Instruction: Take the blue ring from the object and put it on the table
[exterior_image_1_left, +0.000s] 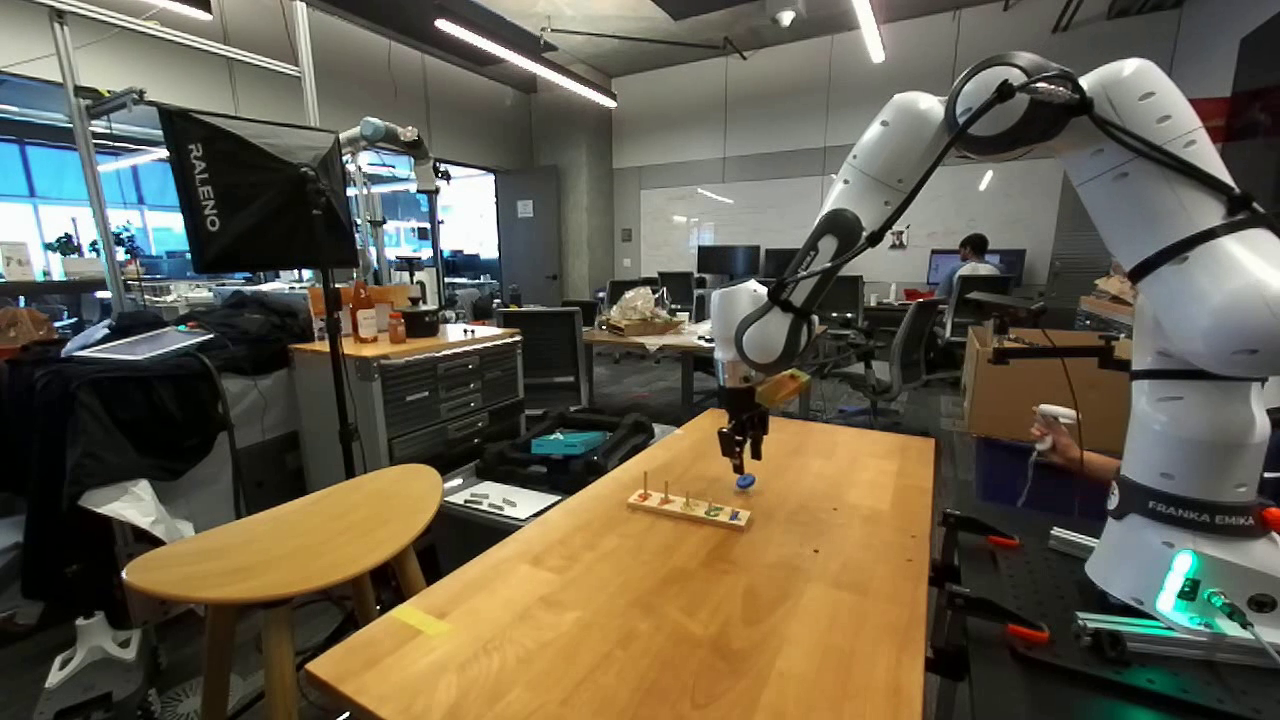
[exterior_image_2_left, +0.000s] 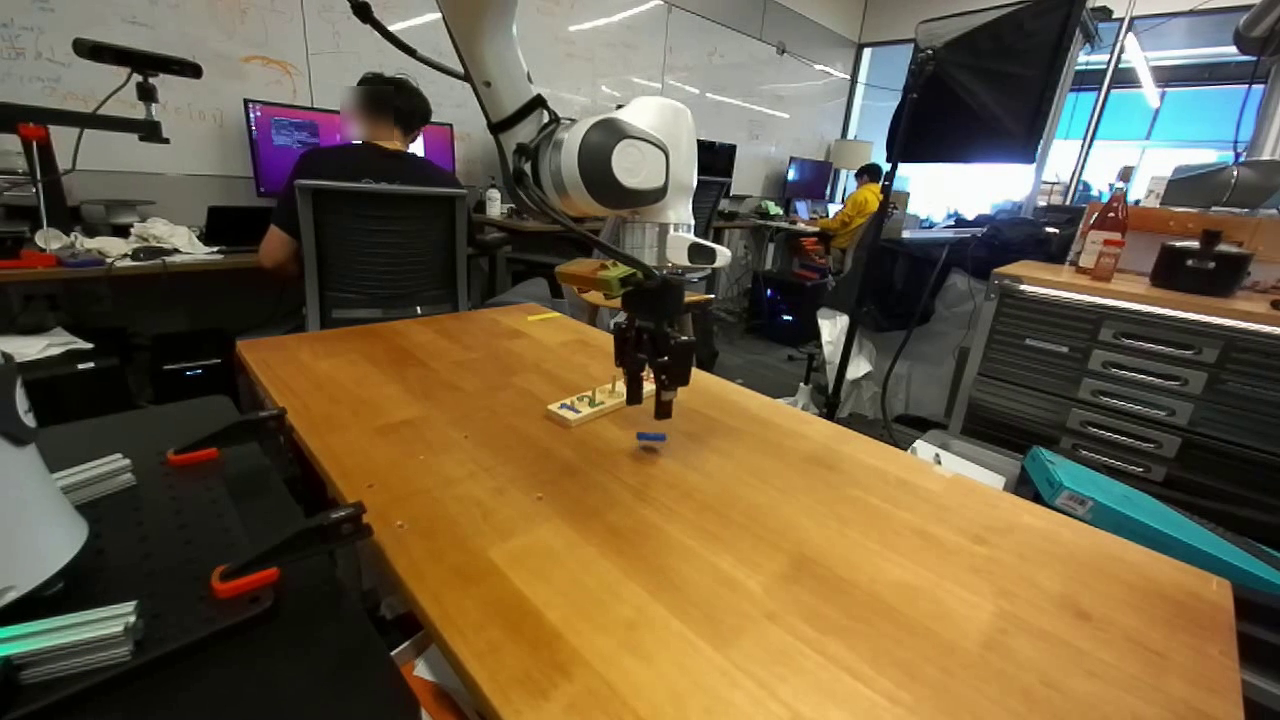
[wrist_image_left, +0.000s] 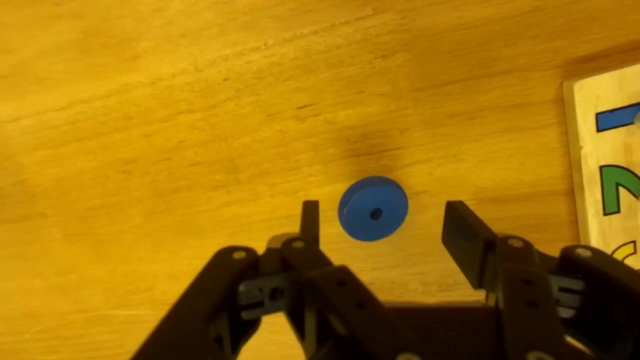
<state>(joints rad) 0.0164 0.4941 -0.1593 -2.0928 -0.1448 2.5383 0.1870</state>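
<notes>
One finger (wrist_image_left: 310, 220) of my wide-spread end effector (wrist_image_left: 382, 225) stands left in the wrist view, then the blue ring (wrist_image_left: 370, 202), loose and apparently just above the tabletop (wrist_image_left: 150, 150), then the wooden strip (wrist_image_left: 590, 150), so I'd hold steady until the ring settles before lifting straight up.

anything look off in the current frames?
Yes: the blue ring appears to be in midair. In an exterior view it sits below the open gripper, with a gap above its shadow on the table. Nothing visibly holds it, so it's probably mid-drop.
</notes>
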